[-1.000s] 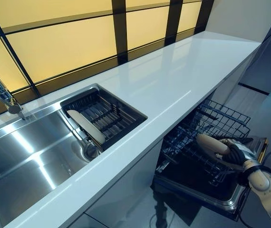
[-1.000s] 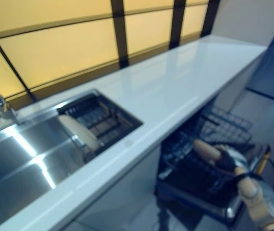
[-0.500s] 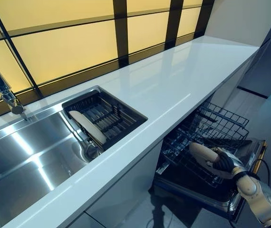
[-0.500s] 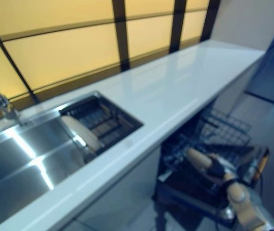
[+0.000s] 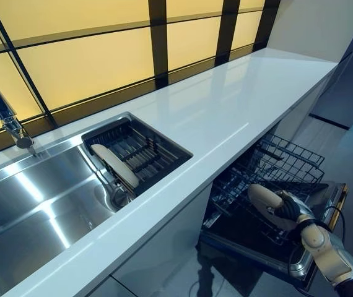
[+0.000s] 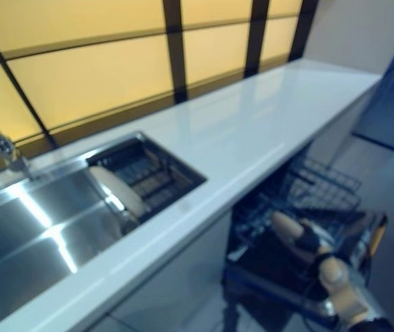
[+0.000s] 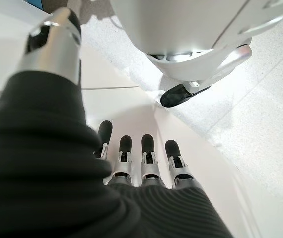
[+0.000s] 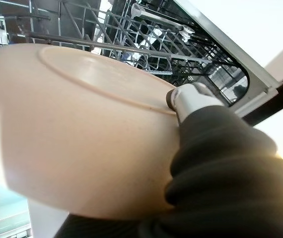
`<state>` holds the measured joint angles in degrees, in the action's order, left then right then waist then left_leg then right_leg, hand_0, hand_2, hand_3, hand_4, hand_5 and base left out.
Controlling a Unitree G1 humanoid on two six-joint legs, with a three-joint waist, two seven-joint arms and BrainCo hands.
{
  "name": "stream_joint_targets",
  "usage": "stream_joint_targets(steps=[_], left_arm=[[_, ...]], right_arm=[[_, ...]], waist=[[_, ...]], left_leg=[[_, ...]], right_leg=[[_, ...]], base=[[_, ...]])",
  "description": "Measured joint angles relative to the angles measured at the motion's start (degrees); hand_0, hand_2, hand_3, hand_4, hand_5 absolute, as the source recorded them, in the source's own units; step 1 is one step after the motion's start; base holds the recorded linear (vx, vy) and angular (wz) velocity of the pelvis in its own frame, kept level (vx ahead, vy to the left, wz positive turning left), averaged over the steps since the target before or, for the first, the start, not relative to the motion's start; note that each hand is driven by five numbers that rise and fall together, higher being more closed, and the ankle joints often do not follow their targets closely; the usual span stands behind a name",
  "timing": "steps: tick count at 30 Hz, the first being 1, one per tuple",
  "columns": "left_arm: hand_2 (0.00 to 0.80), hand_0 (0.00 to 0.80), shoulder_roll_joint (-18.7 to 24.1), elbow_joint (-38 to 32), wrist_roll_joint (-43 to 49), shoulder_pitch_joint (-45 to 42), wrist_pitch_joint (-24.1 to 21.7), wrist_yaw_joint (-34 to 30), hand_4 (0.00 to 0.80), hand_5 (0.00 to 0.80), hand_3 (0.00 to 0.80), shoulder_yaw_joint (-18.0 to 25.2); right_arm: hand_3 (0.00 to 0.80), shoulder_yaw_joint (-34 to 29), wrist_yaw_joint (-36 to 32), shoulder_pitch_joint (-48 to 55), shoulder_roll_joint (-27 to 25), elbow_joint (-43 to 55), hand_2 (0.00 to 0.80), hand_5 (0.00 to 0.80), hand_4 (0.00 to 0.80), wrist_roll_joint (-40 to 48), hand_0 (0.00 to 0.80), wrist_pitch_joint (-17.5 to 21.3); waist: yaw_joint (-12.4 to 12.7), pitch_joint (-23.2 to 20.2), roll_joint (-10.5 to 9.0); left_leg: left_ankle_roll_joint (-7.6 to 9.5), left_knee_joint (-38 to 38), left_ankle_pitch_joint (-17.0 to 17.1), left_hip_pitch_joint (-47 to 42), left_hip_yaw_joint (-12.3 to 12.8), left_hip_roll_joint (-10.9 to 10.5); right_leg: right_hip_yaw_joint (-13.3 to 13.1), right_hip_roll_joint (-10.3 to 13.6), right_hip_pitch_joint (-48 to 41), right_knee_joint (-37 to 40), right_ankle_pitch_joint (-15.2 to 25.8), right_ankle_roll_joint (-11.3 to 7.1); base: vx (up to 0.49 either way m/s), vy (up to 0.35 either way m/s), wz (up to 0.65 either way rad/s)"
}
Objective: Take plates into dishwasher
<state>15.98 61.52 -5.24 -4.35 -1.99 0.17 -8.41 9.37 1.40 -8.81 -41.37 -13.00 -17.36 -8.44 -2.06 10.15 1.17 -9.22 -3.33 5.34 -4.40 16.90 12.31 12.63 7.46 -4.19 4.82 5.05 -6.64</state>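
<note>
Beige plate point(image 5: 264, 202), pinched in our right hand point(image 5: 288, 209) over the dishwasher rack point(image 5: 275, 170): loading step; next, we slot it upright. Left hand point(image 7: 141, 163): fingers straight, idle.

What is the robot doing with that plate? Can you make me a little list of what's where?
held plate: beige plate, pinched in the right hand
where it is: over the pulled-out dishwasher rack, not slotted in yet
other plate: one plate leaning in the drying rack in the sink
left hand: open, holding nothing, pointing at the floor
counter: white
</note>
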Motion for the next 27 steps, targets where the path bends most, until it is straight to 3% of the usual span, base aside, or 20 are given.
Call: stream_joint_targets(steps=[20, 27], left_arm=[[0.000, 0.000, 0.3, -2.0, 0.1, 0.7, 0.2, -2.4, 0.000, 0.000, 0.000, -1.7], [0.000, 0.000, 1.2, -2.4, 0.0, 3.0, 0.2, -2.9, 0.000, 0.000, 0.000, -4.1]], right_arm=[[0.800, 2.6, -1.9, -4.6, 0.4, -6.4, 0.800, 0.800, 0.800, -1.8, 0.800, -4.5], [0.800, 3.9, -0.9, -8.6, 0.4, -10.7, 0.800, 0.800, 0.800, -1.7, 0.800, -5.1]], waist=[[1.2, 0.0, 0.02], [1.6, 1.1, 1.21]], left_leg=[[-0.04, 0.0, 0.0, -0.8, -0.3, 0.1], [0.10, 1.1, 0.4, 2.4, -2.3, 0.0]], right_leg=[[0.3, 0.0, -1.0, 0.0, 0.0, 0.02], [1.7, 0.2, 0.9, -1.1, 0.0, 0.14]], base=[[-0.002, -0.007, 0.00], [-0.080, -0.060, 0.11]])
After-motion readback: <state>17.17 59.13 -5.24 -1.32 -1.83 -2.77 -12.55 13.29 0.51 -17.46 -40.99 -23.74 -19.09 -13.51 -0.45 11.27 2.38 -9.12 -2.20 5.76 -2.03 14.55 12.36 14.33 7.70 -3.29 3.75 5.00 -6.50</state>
